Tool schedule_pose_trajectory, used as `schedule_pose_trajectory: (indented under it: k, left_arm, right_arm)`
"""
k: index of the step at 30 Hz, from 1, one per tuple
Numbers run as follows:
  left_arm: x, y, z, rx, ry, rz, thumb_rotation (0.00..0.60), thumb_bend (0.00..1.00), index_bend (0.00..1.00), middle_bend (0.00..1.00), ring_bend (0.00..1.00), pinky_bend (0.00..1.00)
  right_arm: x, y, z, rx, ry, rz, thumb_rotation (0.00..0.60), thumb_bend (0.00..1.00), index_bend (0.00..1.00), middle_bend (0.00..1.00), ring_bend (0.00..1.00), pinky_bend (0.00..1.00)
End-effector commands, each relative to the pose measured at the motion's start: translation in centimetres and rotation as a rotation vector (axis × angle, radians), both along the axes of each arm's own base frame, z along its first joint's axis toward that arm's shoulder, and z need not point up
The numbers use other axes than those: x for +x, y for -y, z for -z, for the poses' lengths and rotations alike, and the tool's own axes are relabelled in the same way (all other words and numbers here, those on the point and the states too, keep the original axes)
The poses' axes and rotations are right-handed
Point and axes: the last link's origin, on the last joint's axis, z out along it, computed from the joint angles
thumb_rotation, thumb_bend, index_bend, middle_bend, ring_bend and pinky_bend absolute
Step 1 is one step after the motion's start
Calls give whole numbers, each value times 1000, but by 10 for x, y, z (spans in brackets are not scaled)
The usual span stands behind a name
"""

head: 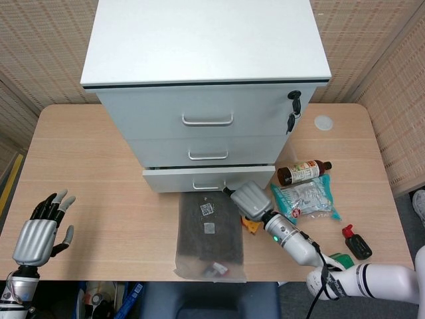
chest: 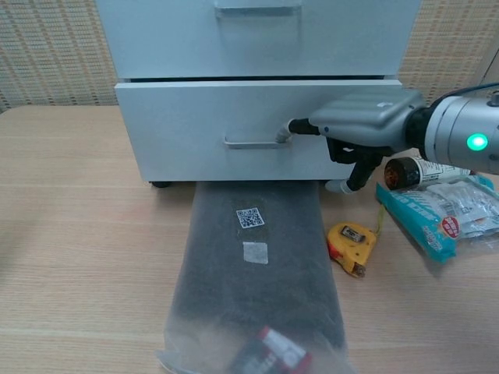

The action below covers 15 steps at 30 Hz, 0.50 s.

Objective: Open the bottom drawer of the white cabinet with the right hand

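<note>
While my right hand (chest: 360, 127) hooks a fingertip (chest: 284, 132) on the bottom drawer (chest: 210, 128) handle (chest: 253, 142) ahead of it, its curled fingers hide beneath the palm.

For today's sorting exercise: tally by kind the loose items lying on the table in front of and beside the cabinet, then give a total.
Bottles: 2, brown bottle, small black bottle
Bags: 2, grey bag, teal packet
Tape measures: 1, yellow tape measure
Discs: 1, white disc
Other: 1, green item by the right forearm
Total: 7
</note>
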Motion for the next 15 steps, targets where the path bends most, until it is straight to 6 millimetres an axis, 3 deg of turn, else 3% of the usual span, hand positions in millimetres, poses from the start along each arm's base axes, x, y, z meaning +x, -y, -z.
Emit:
schedule_pose_trajectory:
  k: [1, 15]
  left_arm:
    - [0, 0, 0, -1, 1, -2, 600, 493, 121, 0, 54, 126]
    - [-4, 1, 2, -4, 1, -13, 600, 493, 121, 0, 54, 126]
  right_arm:
    - [0, -5, -1, 8, -7, -9, 600, 303, 102, 964, 1000, 1000]
    - [1, -24, -4, 40, -34, -31, 600, 303, 102, 964, 1000, 1000]
